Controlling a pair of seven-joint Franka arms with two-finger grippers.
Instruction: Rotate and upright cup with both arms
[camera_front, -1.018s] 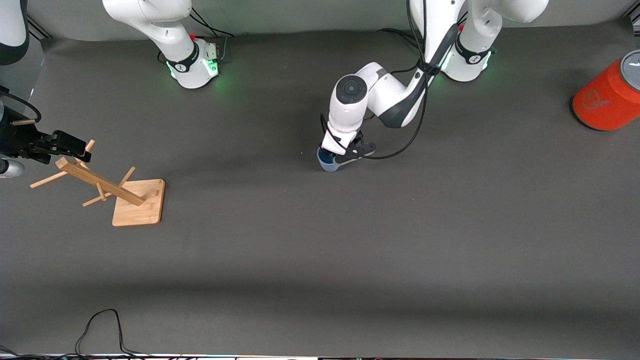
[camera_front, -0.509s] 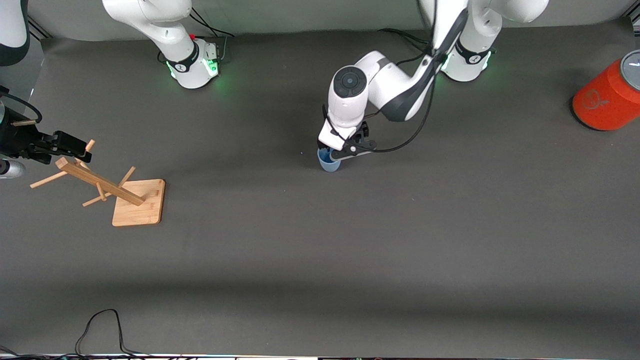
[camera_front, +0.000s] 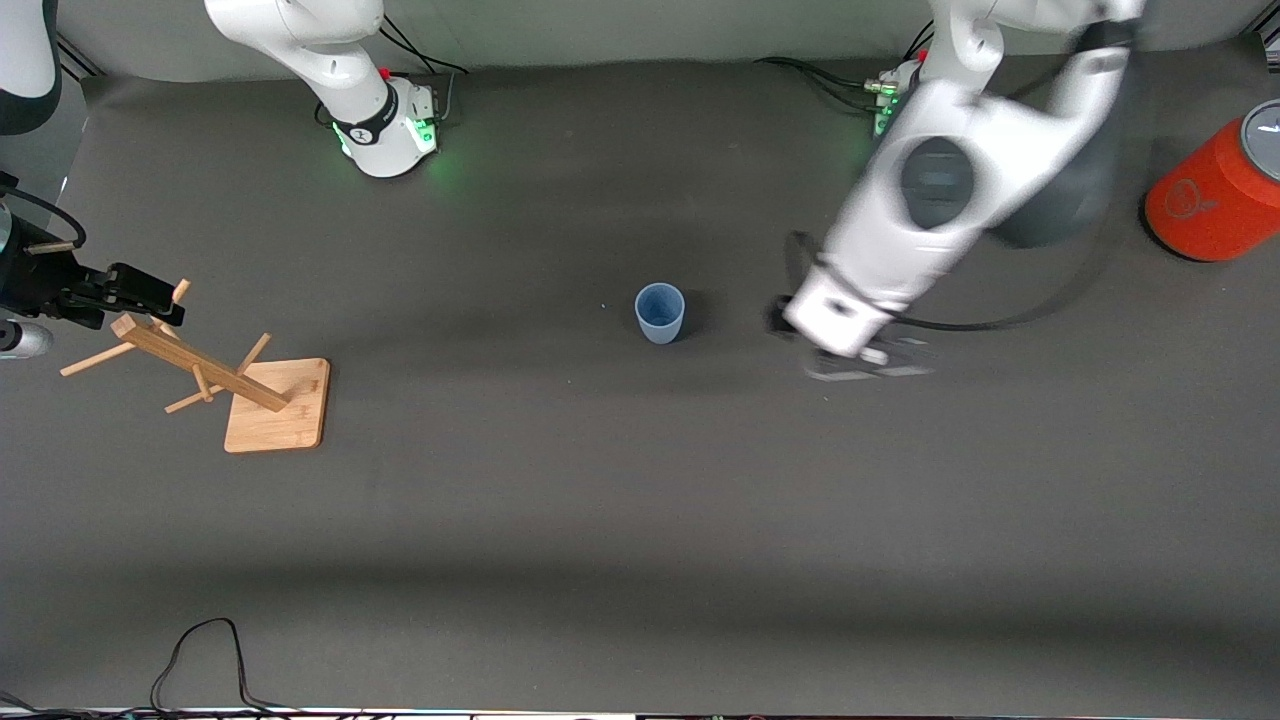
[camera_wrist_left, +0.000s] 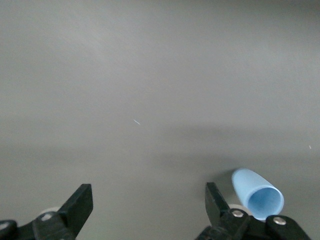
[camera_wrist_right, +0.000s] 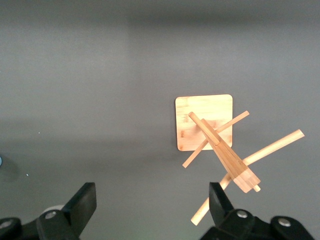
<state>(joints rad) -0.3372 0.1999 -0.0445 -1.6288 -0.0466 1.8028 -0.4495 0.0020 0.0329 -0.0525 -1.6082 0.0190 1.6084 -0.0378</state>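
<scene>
Dark grey matte table covering (camera_front: 640, 520), evenly lit, with a broad soft shadow band near the front camera. Pale wall strip (camera_front: 600, 30) along the bases' edge. Black cable (camera_front: 200, 655) loops at the near edge

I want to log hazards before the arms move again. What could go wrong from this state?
1. The small light-blue plastic cup stands upright and free on the dark mat; the open left gripper, blurred with motion, is nearby and could knock it over.
2. The open right gripper hovers over the wooden peg rack and could strike it if lowered.
</scene>
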